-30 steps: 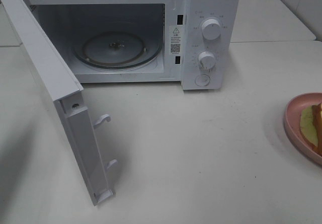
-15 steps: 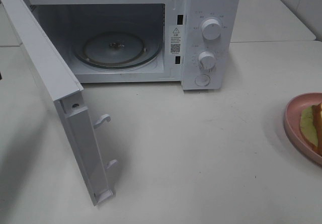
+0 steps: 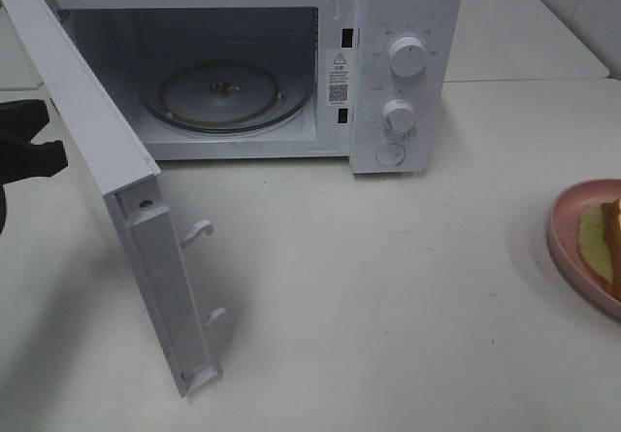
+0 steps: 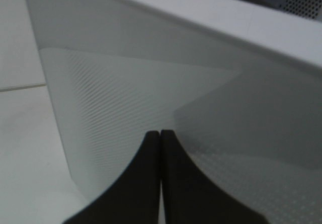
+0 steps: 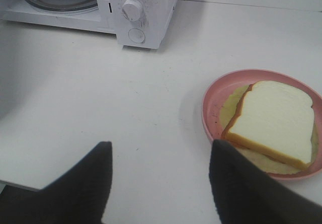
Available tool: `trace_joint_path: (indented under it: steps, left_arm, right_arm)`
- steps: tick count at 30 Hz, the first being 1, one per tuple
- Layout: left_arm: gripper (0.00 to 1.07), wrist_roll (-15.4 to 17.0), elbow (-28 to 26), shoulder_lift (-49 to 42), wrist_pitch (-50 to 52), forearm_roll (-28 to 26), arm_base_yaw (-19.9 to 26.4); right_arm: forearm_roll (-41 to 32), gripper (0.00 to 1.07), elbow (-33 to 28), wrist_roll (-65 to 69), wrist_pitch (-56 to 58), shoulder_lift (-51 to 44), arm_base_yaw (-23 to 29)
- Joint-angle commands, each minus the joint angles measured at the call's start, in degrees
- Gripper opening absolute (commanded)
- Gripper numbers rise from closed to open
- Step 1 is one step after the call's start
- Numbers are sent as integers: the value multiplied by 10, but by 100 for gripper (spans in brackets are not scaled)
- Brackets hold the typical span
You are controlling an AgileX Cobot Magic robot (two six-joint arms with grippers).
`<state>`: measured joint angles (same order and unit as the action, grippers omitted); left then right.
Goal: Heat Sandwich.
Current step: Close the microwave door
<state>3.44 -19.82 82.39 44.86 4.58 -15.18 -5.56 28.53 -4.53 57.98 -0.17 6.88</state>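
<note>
From the high camera, the microwave (image 3: 291, 63) stands at the back of the white surface (image 3: 388, 306) with its door (image 3: 107, 180) swung wide toward the front left. The glass turntable (image 3: 225, 95) inside is bare. A dark part of the left arm shows at the left edge, on the outer side of the door; the left hand itself cannot be made out there. At the far right edge a pink plate (image 3: 572, 243) carries the sandwich (image 3: 606, 238), cut off by the frame and well apart from the microwave.

The left wrist camera shows the left hand (image 4: 160, 138) clenched, its two dark fingers pressed together with nothing between them, close to the dotted outer face of the door.

The right wrist camera shows the right hand (image 5: 161, 158) released, fingers spread wide and empty above the bare surface. The sandwich (image 5: 274, 121), white bread with tan crust over a pale yellow-green filling, lies on the pink plate (image 5: 214, 108) just beside the hand, untouched.

As I judge it, the door is open and the left hand is about to push it shut, with the plate still out on the surface.
</note>
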Motion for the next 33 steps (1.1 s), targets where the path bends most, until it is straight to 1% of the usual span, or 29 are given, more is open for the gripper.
trace_joint_path:
  steps: [1, 2, 6, 7, 8, 10, 11, 12, 14, 16, 18, 21, 22, 26, 27, 28, 29, 30, 31, 32, 33]
  left_arm:
    - [0, -30, -19, 10, 12, -34, -29]
    - [0, -41, -28, 17, 12, -46, -42]
    - [0, -52, -41, 25, 11, -69, -63]
    - [0, -66, -50, 31, 11, -87, -77]
    - [0, -66, -50, 31, 11, -87, -77]
    - [0, -85, -61, 39, 10, -103, -90]
    - [0, -99, -71, 48, 10, -114, -104]
    - [0, -99, -71, 48, 10, -114, -104]
    - [0, -106, -83, 56, 10, -125, -120]
    - [0, -122, -104, 70, 9, -149, -139]
    - [0, -128, -110, 74, 9, -155, -144]
    - [0, -160, -133, 94, 10, -183, -167]
    - [0, -160, -133, 94, 10, -183, -167]
    - [0, -199, -156, 117, 10, -230, -193]
    - [0, -199, -156, 117, 10, -230, -193]
    - [0, -209, -162, 121, 10, -244, -199]
    - [0, -233, -172, 128, 10, -267, -209]
    - [0, -250, -178, 131, 10, -278, -214]
    - [0, -250, -178, 131, 10, -278, -214]
    - [0, -267, -184, 134, 10, -286, -218]
    - [0, -315, -195, 139, 10, -312, -229]
  right_arm:
    - [1, 58, -1, -3, -9, -17, 0]
    - [1, 58, -1, -3, -9, -17, 0]
    - [1, 58, -1, -3, -9, -17, 0]
    - [1, 58, -1, -3, -9, -17, 0]
    - [1, 58, -1, -3, -9, -17, 0]
    - [1, 58, -1, -3, -9, -17, 0]
    - [1, 58, -1, -3, -9, -17, 0]
    - [1, 58, -1, -3, -9, -17, 0]
    - [1, 58, -1, -3, -9, -17, 0]
    - [1, 58, -1, -3, -9, -17, 0]
    - [1, 58, -1, -3, -9, -17, 0]
    - [1, 58, -1, -3, -9, -17, 0]
    - [1, 58, -1, -3, -9, -17, 0]
    - [1, 58, -1, -3, -9, -17, 0]
    - [1, 58, -1, -3, -9, -17, 0]
    - [1, 58, -1, -3, -9, -17, 0]
    - [1, 58, -1, -3, -9, -17, 0]
    - [1, 58, -1, -3, -9, -17, 0]
    - [1, 58, -1, -3, -9, -17, 0]
    - [1, 58, -1, -3, -9, -17, 0]
    - [1, 58, -1, -3, -9, -17, 0]
